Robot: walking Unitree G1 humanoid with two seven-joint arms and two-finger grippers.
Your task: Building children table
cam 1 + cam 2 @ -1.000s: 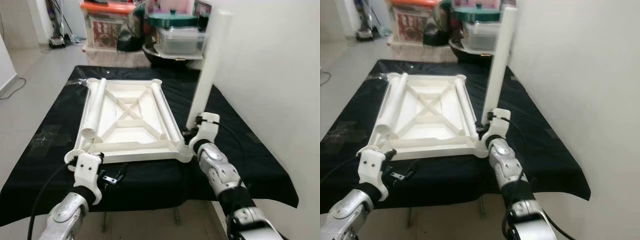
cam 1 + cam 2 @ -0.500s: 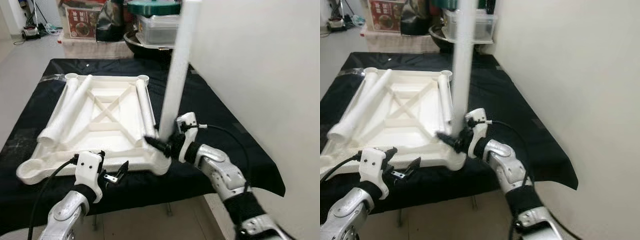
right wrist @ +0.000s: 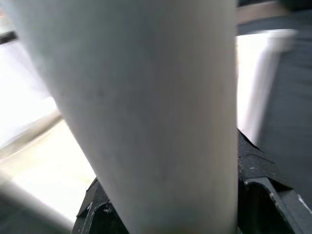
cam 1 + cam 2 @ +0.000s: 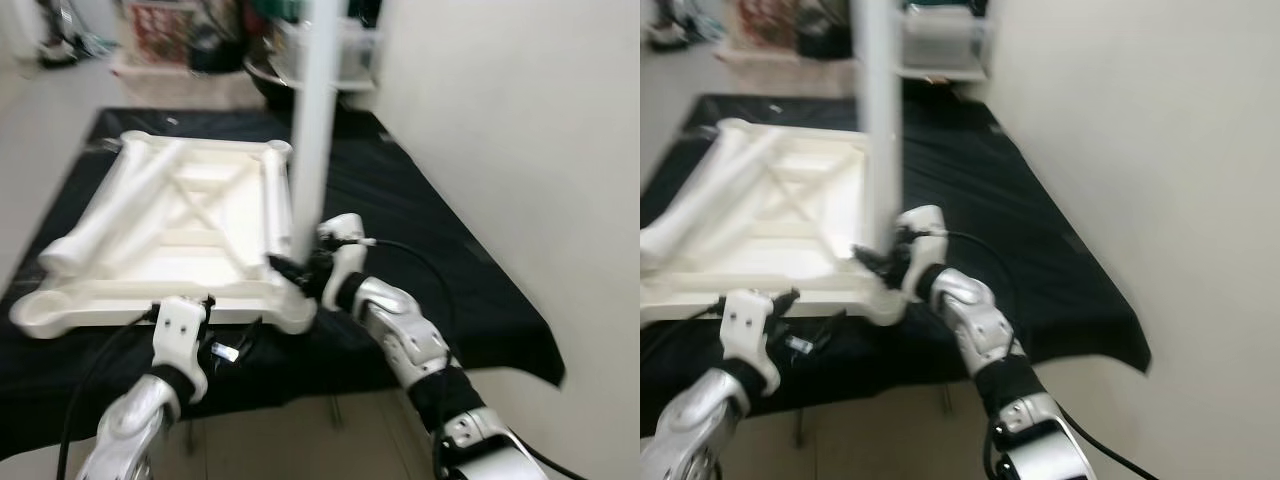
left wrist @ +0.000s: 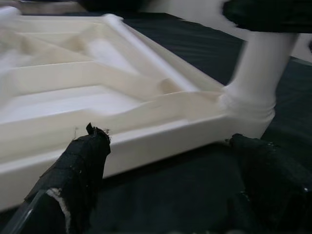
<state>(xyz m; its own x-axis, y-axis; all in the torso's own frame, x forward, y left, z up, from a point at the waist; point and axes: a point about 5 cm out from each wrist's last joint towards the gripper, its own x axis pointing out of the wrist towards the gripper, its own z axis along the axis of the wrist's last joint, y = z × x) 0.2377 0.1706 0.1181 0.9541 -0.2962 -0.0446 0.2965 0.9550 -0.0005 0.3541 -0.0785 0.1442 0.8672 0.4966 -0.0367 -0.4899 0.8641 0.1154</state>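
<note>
The white children's table top lies upside down on a black cloth. A white table leg stands upright on its near right corner socket. My right gripper is shut on the leg low down, its fingers on either side of the tube. My left gripper hangs open just in front of the top's near edge, its black fingers spread and holding nothing. Three more loose legs lie on the top, two along the left side and one along the right side.
The black cloth covers a low table whose near edge is right in front of me. A white wall runs close along the right. Storage boxes and bowls are stacked beyond the far end. Bare floor lies to the left.
My right gripper has carried the upright leg leftward from beside the top onto its near right corner. The camera has swung, so the whole scene has shifted. My left gripper stays open.
</note>
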